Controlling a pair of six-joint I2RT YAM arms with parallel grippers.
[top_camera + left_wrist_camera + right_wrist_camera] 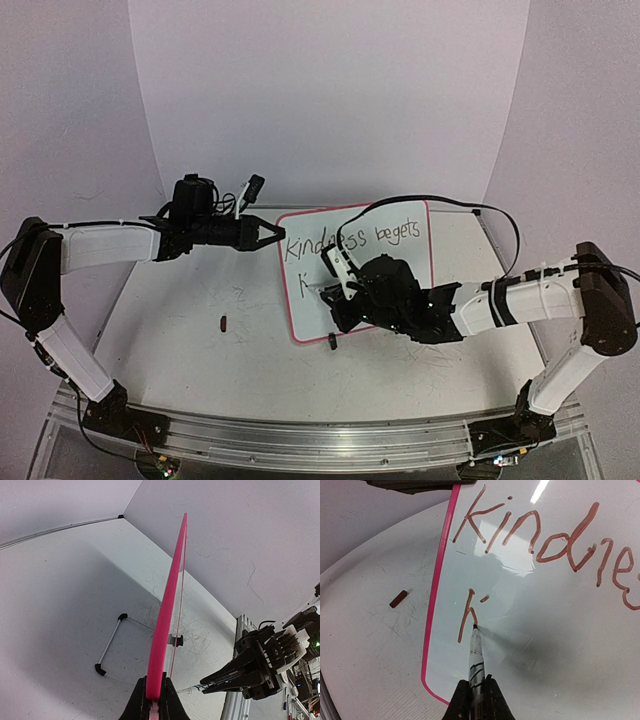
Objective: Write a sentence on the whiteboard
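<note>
The whiteboard (400, 270) with its pink frame (167, 605) stands tilted at mid-table. My left gripper (278, 236) is shut on the frame's left edge, the black jaws (154, 692) pinching the pink rim. The sentence (395, 236) reads "kindness begets" on the first line in reddish-brown ink (468, 515). Below it is one partial "k" (466, 620). My right gripper (476, 697) is shut on a white marker (476, 660), whose tip touches the board at that "k". My right gripper (338, 292) covers part of the board's lower middle and right.
A small brown marker cap (223, 322) lies on the table left of the board, also in the right wrist view (398, 599). A black clip foot (331, 342) sits at the board's near edge. A thin wire bracket (110, 642) with black ends lies behind the board.
</note>
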